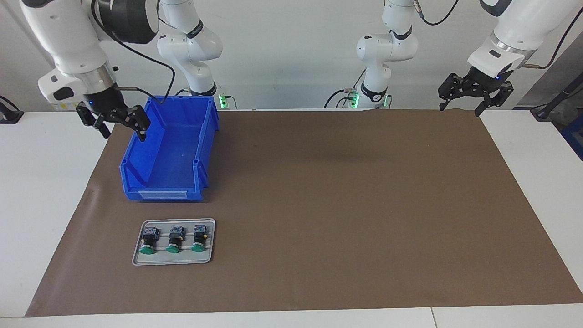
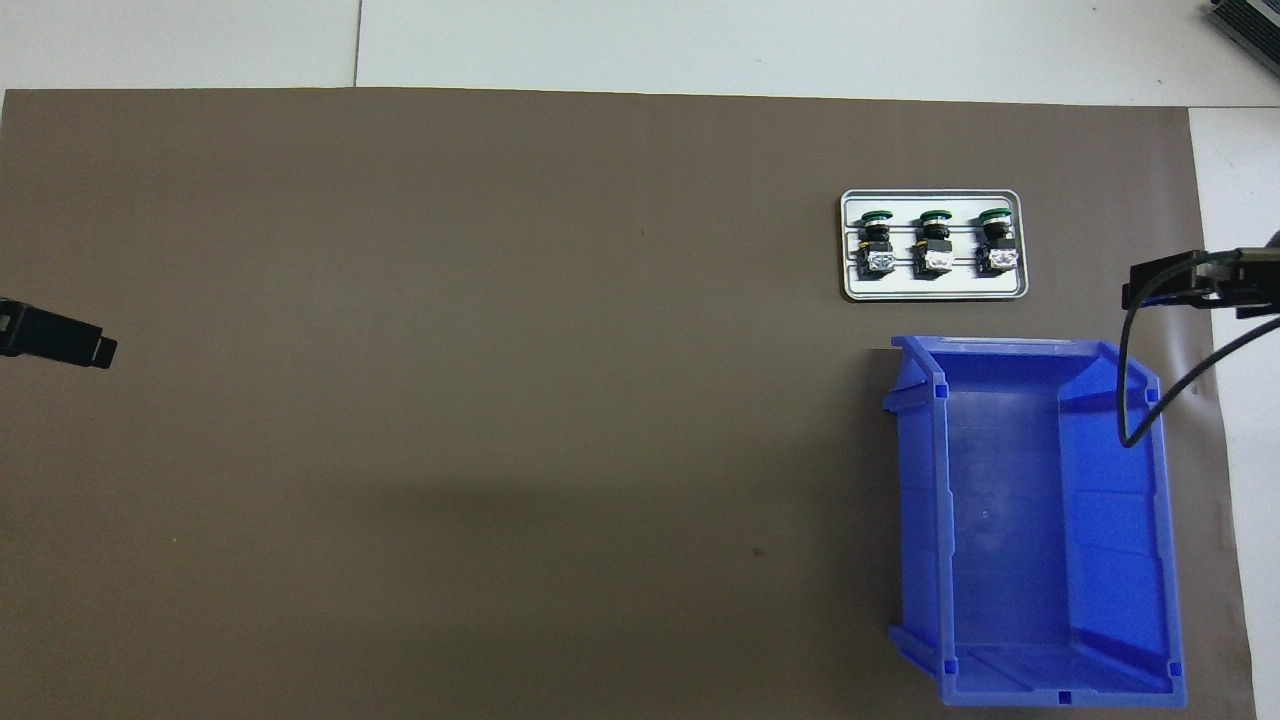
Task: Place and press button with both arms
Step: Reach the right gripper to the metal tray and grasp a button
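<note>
Three alike buttons with green caps lie side by side on a small silver tray (image 1: 173, 260) (image 2: 935, 290): one (image 1: 149, 240) (image 2: 995, 240), one in the middle (image 1: 173, 239) (image 2: 935, 240), and one (image 1: 199, 238) (image 2: 877, 240). My right gripper (image 1: 124, 132) (image 2: 1175, 280) hangs open and empty in the air, over the mat's edge beside the blue bin (image 1: 136, 155) (image 2: 920, 500). My left gripper (image 1: 460, 108) (image 2: 60, 342) waits open and empty above the mat's corner at the left arm's end.
The open blue bin is empty and stands on the brown mat (image 1: 341, 205), nearer to the robots than the tray. White table shows around the mat. The right arm's black cable (image 2: 1135, 400) loops over the bin's rim.
</note>
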Tool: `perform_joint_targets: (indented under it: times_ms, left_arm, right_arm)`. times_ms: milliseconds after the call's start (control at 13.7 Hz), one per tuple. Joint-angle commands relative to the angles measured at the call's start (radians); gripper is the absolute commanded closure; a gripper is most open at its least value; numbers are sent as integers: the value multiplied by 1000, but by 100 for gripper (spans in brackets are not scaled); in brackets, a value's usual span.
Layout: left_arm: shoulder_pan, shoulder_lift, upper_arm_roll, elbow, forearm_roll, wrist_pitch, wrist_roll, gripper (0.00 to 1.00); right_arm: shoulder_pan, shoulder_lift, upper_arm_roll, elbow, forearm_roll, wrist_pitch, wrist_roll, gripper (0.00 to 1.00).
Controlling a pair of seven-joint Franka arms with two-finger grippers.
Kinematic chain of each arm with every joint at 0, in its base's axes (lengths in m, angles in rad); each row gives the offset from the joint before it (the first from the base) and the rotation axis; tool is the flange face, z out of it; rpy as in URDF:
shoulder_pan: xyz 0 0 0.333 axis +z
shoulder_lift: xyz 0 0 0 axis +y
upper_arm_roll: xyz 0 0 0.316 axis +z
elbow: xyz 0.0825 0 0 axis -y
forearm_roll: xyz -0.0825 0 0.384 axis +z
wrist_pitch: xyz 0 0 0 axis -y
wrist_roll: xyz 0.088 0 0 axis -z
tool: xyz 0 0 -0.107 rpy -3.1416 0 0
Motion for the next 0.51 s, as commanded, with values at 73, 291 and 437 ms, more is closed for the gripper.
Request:
perform_joint_targets:
  times_ms: [73, 291, 437]
  left_arm:
    - [-1, -28, 3, -34, 11, 19, 6, 0]
    - [-1, -28, 3, -34, 11, 19, 6, 0]
    - [-1, -28, 3, -34, 11, 19, 6, 0]
  right_arm:
    - [7, 144, 4, -8, 27, 207, -17, 0]
    - [10, 260, 6, -6, 62, 371, -27, 0]
    - [24, 316, 9, -11, 64, 436, -27, 0]
